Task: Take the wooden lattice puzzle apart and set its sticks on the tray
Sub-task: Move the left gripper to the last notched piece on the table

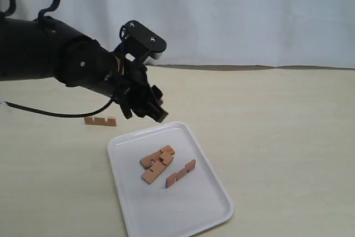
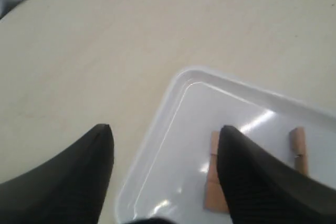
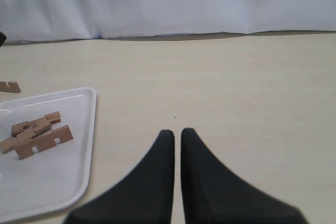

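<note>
Left end effector open, empty, above corner of large white plastic tray; right end effector closed. Light-brown notched wooden sticks on tray; stray stick on desk beside it. Judged light, rigid: pinch long edges mid-length.

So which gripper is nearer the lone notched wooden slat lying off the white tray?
Left. The left gripper hangs just beside the light-brown notched wooden slat; the right gripper sits far off, past the white plastic tray.
</note>
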`<action>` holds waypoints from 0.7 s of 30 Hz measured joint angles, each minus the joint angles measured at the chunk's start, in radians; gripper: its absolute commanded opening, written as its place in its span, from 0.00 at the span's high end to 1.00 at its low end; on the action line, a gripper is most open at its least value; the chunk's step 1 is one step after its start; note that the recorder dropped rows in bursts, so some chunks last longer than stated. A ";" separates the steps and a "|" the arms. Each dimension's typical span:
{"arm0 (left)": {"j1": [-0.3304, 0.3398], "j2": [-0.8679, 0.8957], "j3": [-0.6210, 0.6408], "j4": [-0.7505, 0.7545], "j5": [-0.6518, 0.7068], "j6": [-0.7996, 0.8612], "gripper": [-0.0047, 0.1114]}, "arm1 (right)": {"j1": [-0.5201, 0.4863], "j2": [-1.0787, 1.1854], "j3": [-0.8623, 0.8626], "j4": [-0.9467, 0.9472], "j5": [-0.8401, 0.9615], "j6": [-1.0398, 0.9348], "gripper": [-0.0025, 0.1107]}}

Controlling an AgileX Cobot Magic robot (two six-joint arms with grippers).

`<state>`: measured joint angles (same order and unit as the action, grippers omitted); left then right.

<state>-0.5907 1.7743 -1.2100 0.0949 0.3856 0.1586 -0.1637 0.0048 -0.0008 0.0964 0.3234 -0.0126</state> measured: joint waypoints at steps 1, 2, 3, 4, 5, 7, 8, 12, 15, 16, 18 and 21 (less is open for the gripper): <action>0.026 0.007 -0.004 0.000 0.019 0.000 0.47 | 0.000 0.000 0.000 0.000 0.000 0.000 0.94; 0.045 0.013 -0.010 0.000 0.036 0.000 0.47 | 0.000 0.000 0.000 0.000 0.000 0.000 0.94; 0.070 0.023 -0.021 0.000 0.066 0.000 0.47 | 0.000 0.000 0.000 0.000 0.000 0.000 0.94; 0.095 0.036 -0.044 0.000 0.097 0.000 0.47 | 0.000 0.000 0.000 0.000 0.000 0.000 0.94; 0.119 0.051 -0.063 0.000 0.130 0.000 0.47 | 0.000 0.000 0.000 0.000 0.000 0.000 0.94; 0.162 0.086 -0.112 0.000 0.191 0.005 0.47 | 0.000 0.000 0.000 0.000 0.000 0.000 0.94; 0.176 0.100 -0.136 0.000 0.211 0.012 0.47 | 0.000 0.000 0.000 0.000 0.000 0.000 0.94; 0.218 0.166 -0.206 0.003 0.247 0.075 0.47 | 0.000 0.000 0.000 0.000 0.000 0.000 0.94; 0.233 0.213 -0.239 0.003 0.234 0.131 0.47 | 0.000 0.000 0.000 0.000 0.000 0.000 0.94; 0.236 0.229 -0.247 0.003 0.228 0.151 0.47 | 0.000 0.000 0.000 0.000 0.000 0.000 0.94; 0.240 0.256 -0.251 0.003 0.213 0.184 0.47 | 0.000 0.000 0.000 0.000 0.000 0.000 0.94; 0.240 0.295 -0.251 0.003 0.200 0.239 0.47 | 0.000 0.000 0.000 0.000 0.000 0.000 0.94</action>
<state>-0.3503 2.0696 -1.4606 0.0977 0.5856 0.3980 -0.1637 0.0048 -0.0008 0.0964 0.3234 -0.0126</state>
